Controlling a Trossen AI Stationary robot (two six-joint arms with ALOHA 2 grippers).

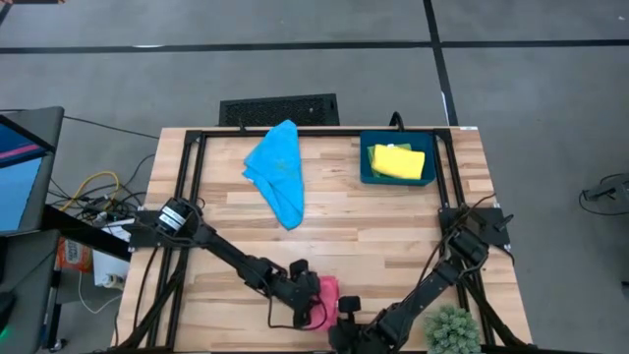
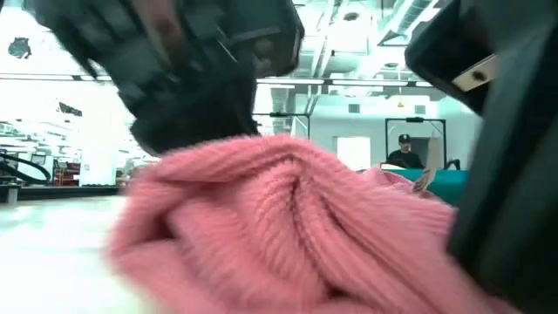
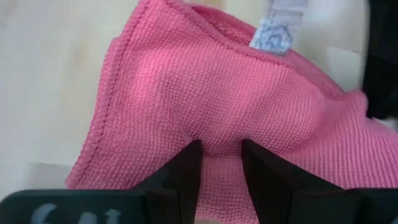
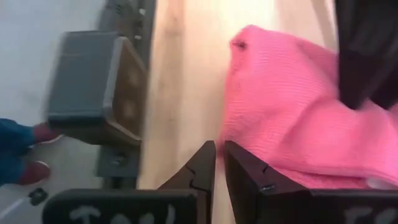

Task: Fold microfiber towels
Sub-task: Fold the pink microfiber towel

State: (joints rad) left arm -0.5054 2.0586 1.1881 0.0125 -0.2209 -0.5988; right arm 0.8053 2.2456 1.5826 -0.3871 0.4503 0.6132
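Landmark: the dark blue tray (image 1: 398,179) at the table's far right corner; everything below is placed from it.
Pink towel (image 1: 325,296): bunched at the near edge, well apart from the tray, diagonally across the table.
Left gripper (image 3: 219,163): clenched on a ridge of the pink towel, cloth pinched between its fingers.
Right gripper (image 4: 219,163): just beside the pink towel's edge, fingers almost together, nothing visibly between them; no grasp yet, I judge.
Blue towel (image 1: 276,169): crumpled, left of the tray, unfolded.
Yellow towel (image 1: 398,161): folded, inside the tray.
Doing it well: seat the right fingers on a hem corner before lifting, then draw both corners apart to flatten.
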